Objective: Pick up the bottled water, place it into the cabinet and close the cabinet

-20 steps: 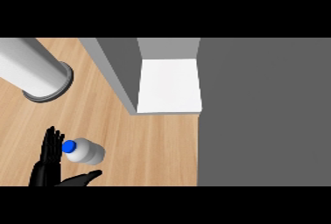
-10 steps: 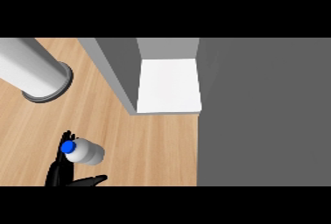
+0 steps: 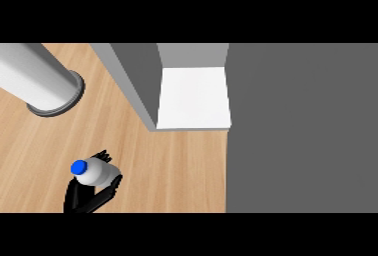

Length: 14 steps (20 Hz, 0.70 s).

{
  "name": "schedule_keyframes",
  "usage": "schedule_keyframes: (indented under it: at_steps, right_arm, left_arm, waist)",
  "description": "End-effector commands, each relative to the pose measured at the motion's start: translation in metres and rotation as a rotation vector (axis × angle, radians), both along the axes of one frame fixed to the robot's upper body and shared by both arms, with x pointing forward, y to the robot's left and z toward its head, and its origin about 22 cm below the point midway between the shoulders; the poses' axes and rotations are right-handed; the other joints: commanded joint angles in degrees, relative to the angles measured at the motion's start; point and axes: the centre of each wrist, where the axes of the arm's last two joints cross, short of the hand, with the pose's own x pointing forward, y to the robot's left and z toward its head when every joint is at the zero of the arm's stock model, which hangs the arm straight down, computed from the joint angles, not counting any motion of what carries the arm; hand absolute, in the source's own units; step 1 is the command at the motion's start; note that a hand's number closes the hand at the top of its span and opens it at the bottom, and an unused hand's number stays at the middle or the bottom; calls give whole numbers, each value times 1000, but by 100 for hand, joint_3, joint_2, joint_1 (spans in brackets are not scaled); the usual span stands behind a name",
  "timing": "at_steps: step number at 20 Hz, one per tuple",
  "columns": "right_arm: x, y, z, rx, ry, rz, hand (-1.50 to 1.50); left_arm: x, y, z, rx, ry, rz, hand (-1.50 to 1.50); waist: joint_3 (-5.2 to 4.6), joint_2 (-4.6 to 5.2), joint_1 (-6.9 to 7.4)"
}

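Closed round bottled water [image 3: 94,171] now vs 1 s ago, when fingers stood straight beside it; thumb and fingers of hand [image 3: 87,196] curl about bottle body, blue cap up. Which hand: can't tell for sure, prob. left, since low at worktop's [image 3: 44,145] left-front part. Means grasp looks made; lift next, then carry to open cabinet [image 3: 193,97] at worktop's back-right, white shelf showing. Count: 1 bottle, 1 hand in view, 1 cabinet, 1 grey cylinder [image 3: 37,80] at back-left. Other hand not seen.
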Motion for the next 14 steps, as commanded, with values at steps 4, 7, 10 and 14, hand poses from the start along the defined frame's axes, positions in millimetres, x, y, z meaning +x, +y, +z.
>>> schedule_keyframes:
  at_steps: [4, 7, 10, 14]
  right_arm:
    - [0, 6, 22, 43, -52, 6, -150]
    - [-10, 5, 39, 18, -48, 26, -150]
    - [-9, -4, 25, 23, -51, 23, -150]
    - [-4, 1, 20, 43, -69, 23, -150]
  left_arm:
    - [7, 4, -11, -98, -33, 5, 150]
    - [15, 10, -9, -111, -35, 34, 150]
    - [-3, -12, -18, -128, -55, -24, 150]
    - [10, -49, -22, -185, -61, -61, 150]
  waist:
    - [-13, 12, -5]
    - [-21, 21, -77]
    - [-7, -9, -36]
    - [-20, 7, -102]
